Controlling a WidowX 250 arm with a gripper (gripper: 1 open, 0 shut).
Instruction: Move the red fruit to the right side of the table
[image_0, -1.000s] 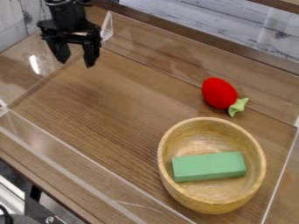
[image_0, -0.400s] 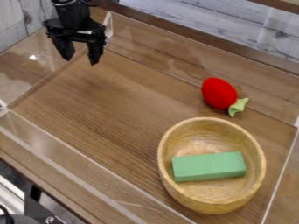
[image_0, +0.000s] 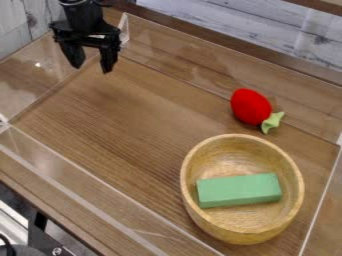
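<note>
1. Red and matte, the red fruit (image_0: 250, 104) lies on the table (image_0: 134, 130) near its right edge, on its side, with the green leafy cap pointing toward that edge and a little toward the near edge.

2. Judged from where it lies, the fruit is already on the right side of the surface, so the move the task asks for looks done, or all but done. Whether a spot closer to the right wall is wanted cannot be told from this view.

3. Nothing grips the fruit. It rests free on the wood, just beyond the far rim of the wooden bowl (image_0: 214, 150), close to that rim but apart from it.

4. That bowl sits toward the near right corner and holds a green block (image_0: 239, 190) lying flat inside it. Neither has a part in the task.

5. At the far left corner, well apart from the fruit, stands the gripper (image_0: 88, 58). It points straight down at the surface, its dark fingers spread wide, with nothing between them.

6. Its fingertips hang close above the wood beside the left acrylic wall; whether they touch the surface is not clear from this angle.

7. My reading is that the arm is parked clear of the work, since the whole width of the surface lies between the tool and the fruit.
</note>
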